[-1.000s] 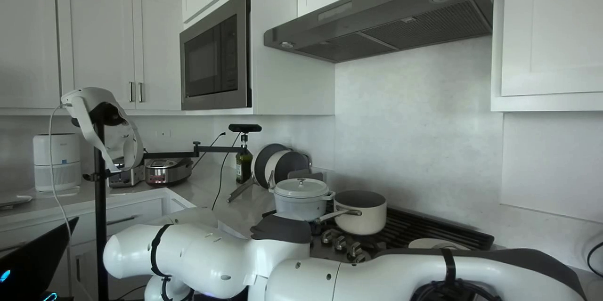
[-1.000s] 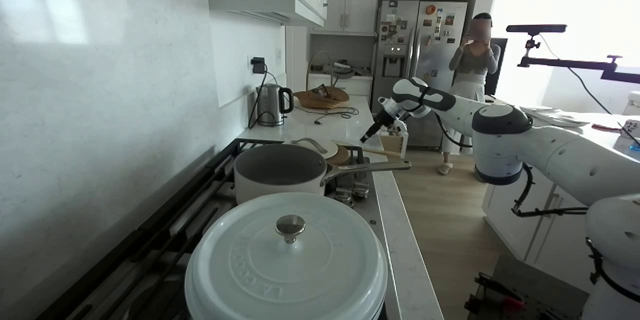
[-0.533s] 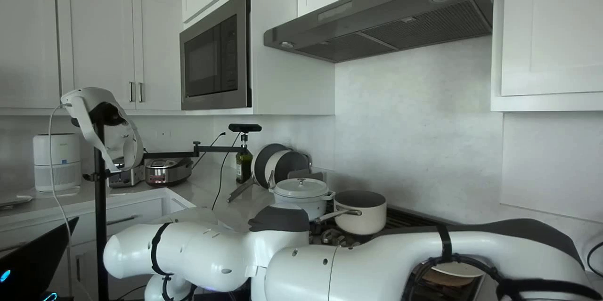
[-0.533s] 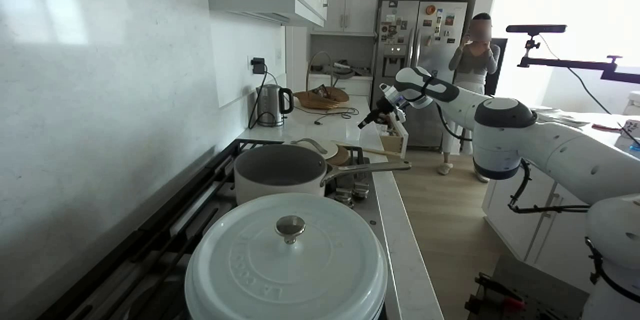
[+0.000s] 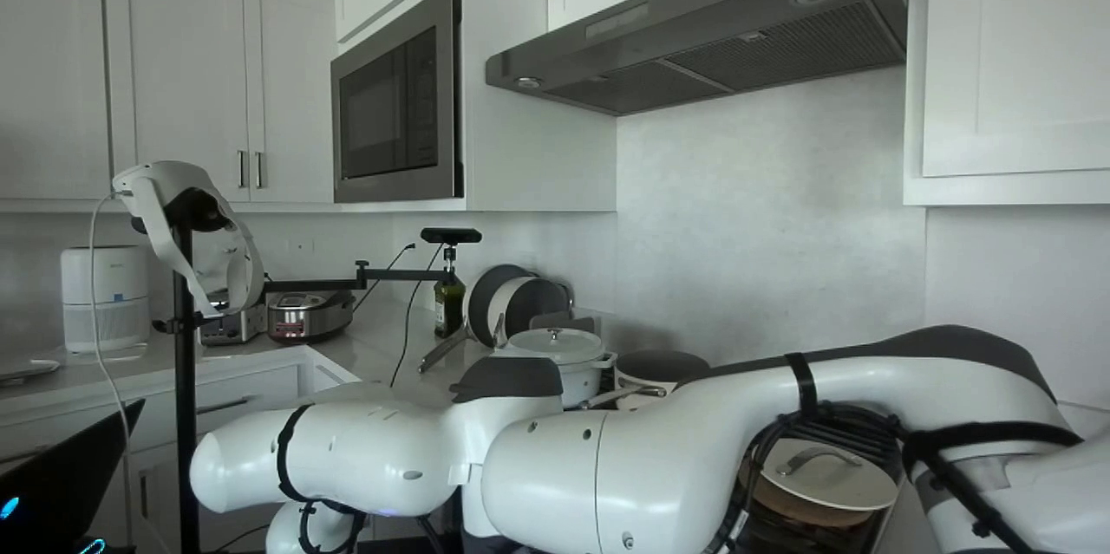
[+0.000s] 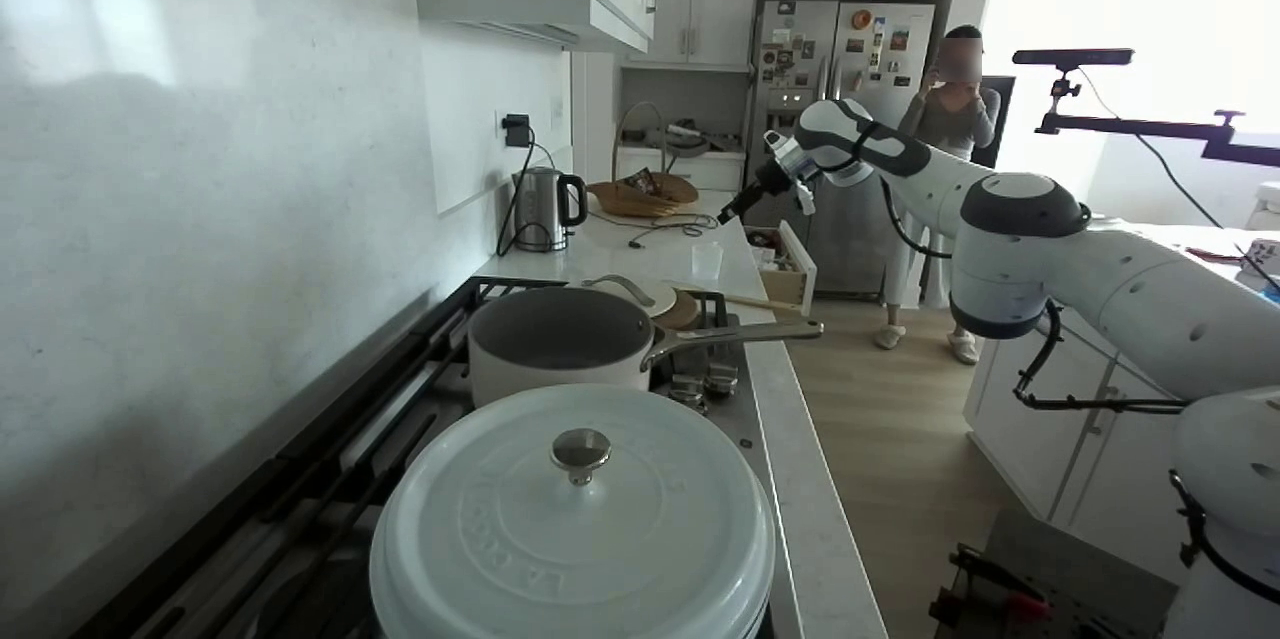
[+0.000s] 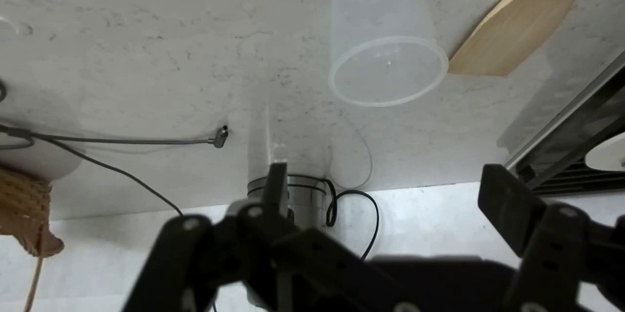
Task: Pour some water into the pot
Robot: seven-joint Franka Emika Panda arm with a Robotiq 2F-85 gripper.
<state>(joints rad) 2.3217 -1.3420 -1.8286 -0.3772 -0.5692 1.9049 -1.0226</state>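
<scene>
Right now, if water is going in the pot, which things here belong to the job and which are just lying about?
Likely for the job:
uncovered saucepan
translucent plastic cup, contents unclear
gripper, open and empty

Probably just lying about:
lidded Dutch oven
wooden spatula
wicker basket
electric kettle, unless it does the pouring

Counter (image 6: 640, 265) with cup (image 6: 707, 261), kettle (image 6: 540, 211), basket (image 6: 628, 203)

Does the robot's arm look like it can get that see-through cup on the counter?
Probably yes: the gripper is open, and nothing shows between it and the see-through cup. It would need to come closer, minding the wooden spatula nearby.
</scene>
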